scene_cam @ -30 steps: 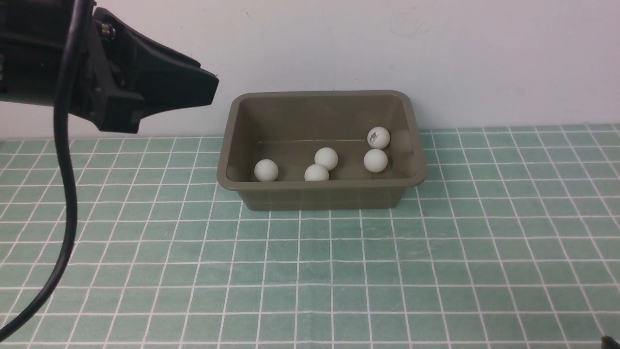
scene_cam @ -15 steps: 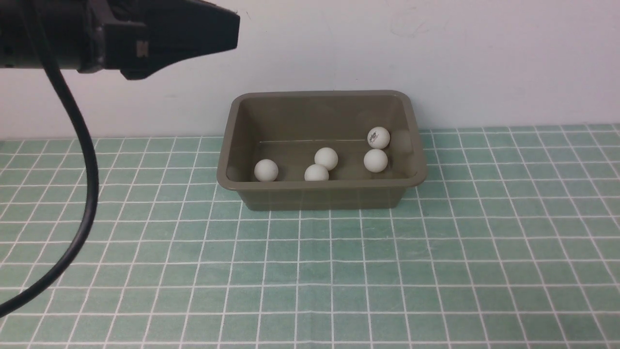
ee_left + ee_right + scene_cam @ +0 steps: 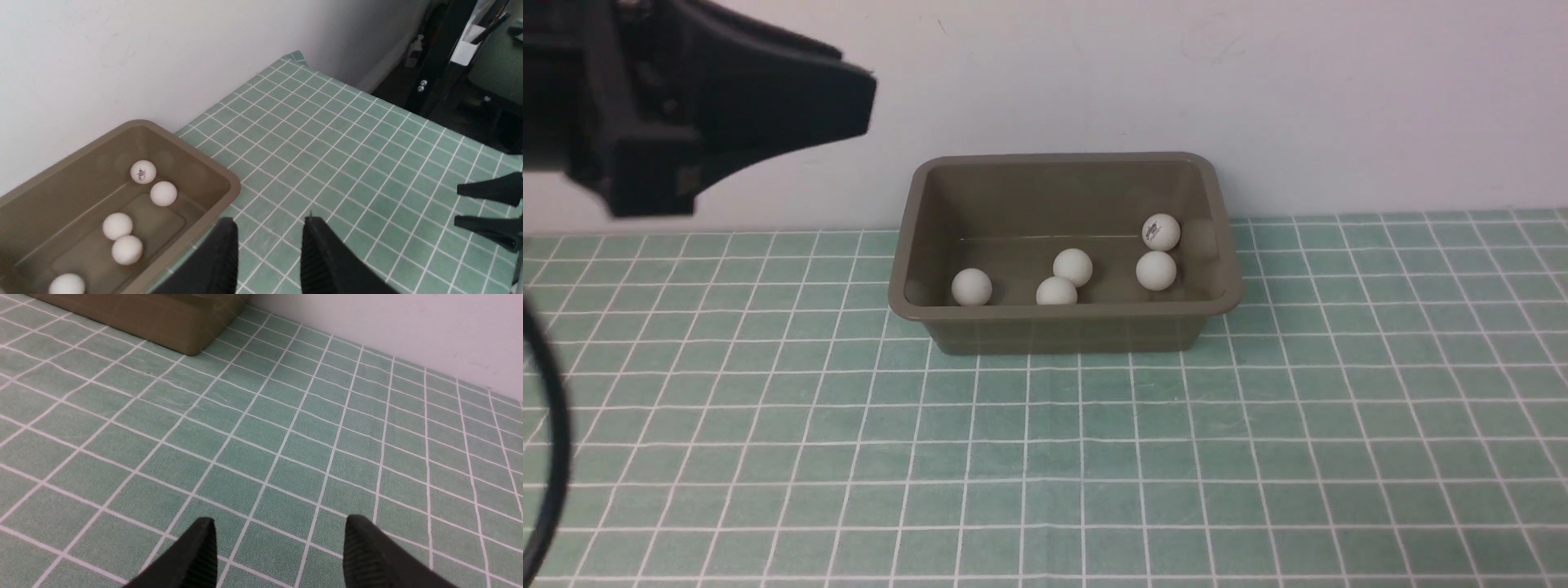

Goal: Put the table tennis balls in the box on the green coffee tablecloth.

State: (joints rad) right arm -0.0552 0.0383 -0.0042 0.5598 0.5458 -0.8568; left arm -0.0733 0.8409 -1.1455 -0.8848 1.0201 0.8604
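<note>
Resting inside the box (image 3: 1065,322) are all five balls (image 3: 1072,266), the box itself sitting on the green checked cloth (image 3: 1045,457) against the wall. They are looking light, smooth and prone to rolling, so a gentle pinch across the middle would suit. One ball (image 3: 1161,232) is carrying a small dark logo, too tiny to read. The left gripper (image 3: 267,232) is hanging empty, fingers slightly apart; the right gripper (image 3: 276,535) is gaping, grasping nothing.

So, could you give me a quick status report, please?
Left gripper open, empty, raised left of the box. Right gripper open, empty, over the tablecloth. Five table tennis balls in the box. Nothing obstructing.
</note>
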